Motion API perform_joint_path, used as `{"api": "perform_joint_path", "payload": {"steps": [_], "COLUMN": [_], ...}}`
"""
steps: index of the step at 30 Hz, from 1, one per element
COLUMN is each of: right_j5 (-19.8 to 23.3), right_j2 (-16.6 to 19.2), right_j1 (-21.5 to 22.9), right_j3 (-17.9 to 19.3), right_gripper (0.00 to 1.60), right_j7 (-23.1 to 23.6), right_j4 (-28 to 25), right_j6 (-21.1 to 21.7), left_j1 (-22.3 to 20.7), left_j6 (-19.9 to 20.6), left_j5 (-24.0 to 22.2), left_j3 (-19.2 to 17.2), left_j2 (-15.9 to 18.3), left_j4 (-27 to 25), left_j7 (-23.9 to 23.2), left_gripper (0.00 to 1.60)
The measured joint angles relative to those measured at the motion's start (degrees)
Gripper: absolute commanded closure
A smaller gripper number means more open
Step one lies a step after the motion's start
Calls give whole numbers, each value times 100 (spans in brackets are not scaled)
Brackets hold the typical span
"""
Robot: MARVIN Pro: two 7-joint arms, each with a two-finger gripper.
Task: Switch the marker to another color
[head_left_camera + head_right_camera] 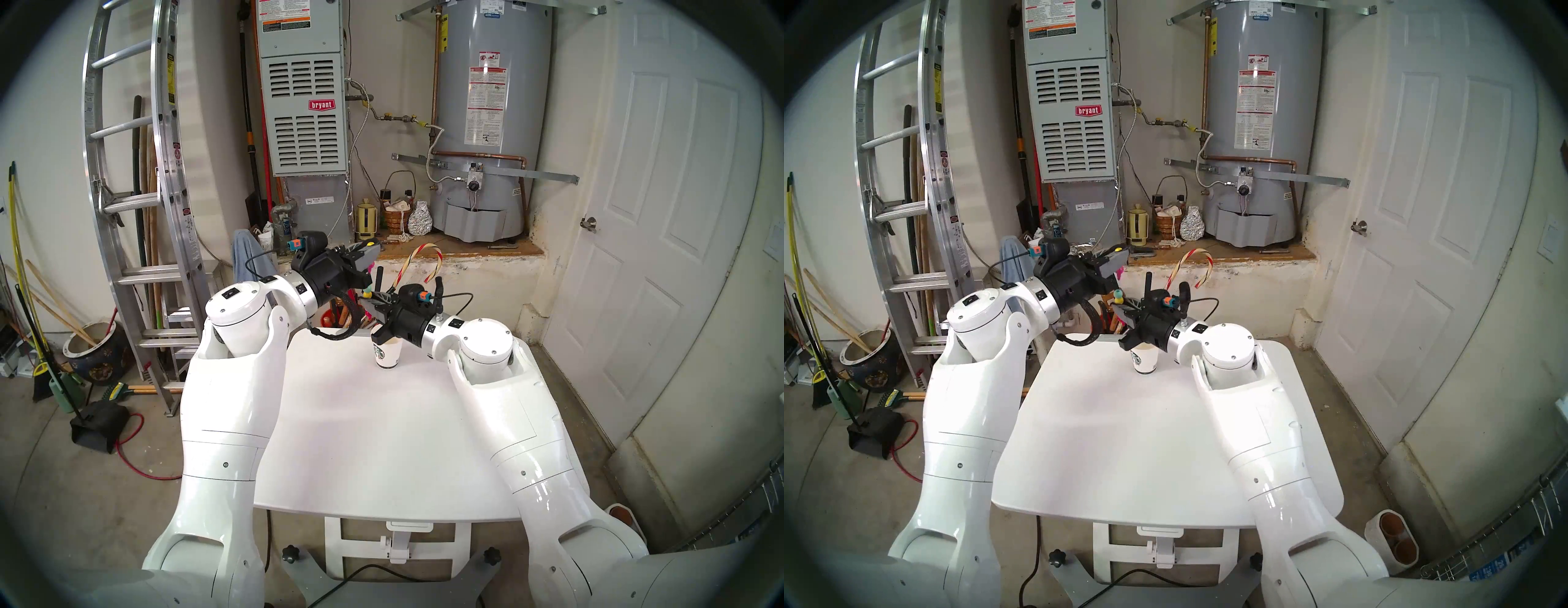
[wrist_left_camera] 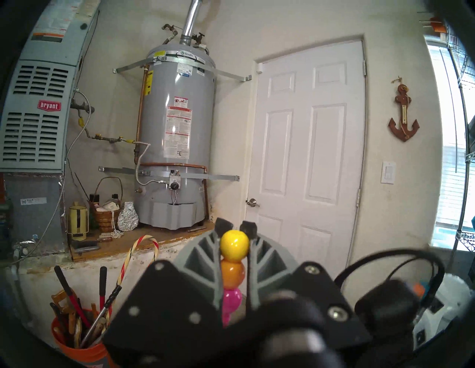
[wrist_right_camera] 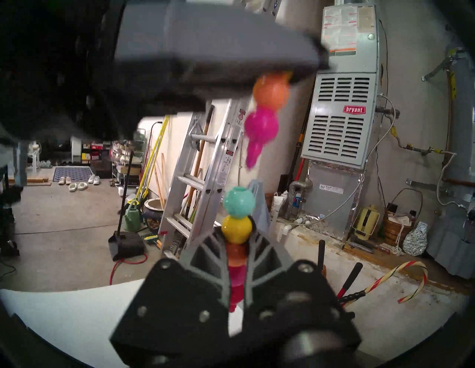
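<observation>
I read "bryant" on the grey furnace behind my white desk in this cluttered garage, where the marker hangs split above the desk's far edge, left claw clamping its yellow-orange-pink piece, right claw clamping the teal-topped piece.

- In the right wrist view the left gripper is a dark blur, hiding the top of the marker's upper piece.
- The lower piece vanishes between the right gripper's jaws.
- From the head, the paper cup is half covered.
</observation>
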Motion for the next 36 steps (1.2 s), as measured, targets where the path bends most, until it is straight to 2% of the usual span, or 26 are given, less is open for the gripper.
{"api": "perform_joint_path", "payload": {"steps": [7,11,16,22,29,34,36], "right_j5": [-109,-36,173,522,782,978,1002], "right_j2": [-18,-2,-10,-132,-308,-452,-470], "right_j1": [-2,4,4,11,53,61,58], "right_j3": [118,435,920,1324,1400,1343,1333], "right_gripper": [160,160,160,160,160,160,160], "right_j7": [-220,-388,-587,-736,-743,-588,-562], "right_j4": [121,53,-42,-141,-246,-386,-409], "right_j6": [-151,-201,-266,-400,-528,-622,-636], "left_j1": [-157,-174,-83,114,287,428,450], "left_j6": [-110,-178,-337,-616,-1053,-1605,-1704], "left_j5": [-52,24,356,844,1211,1482,1513], "left_j3": [-217,-370,-436,-272,-4,209,232], "left_j2": [-63,22,186,328,377,390,389], "left_j4": [-180,-200,-83,371,766,998,1016], "left_j7": [143,238,349,478,572,671,691], "left_gripper": [160,160,160,160,160,160,160]}}
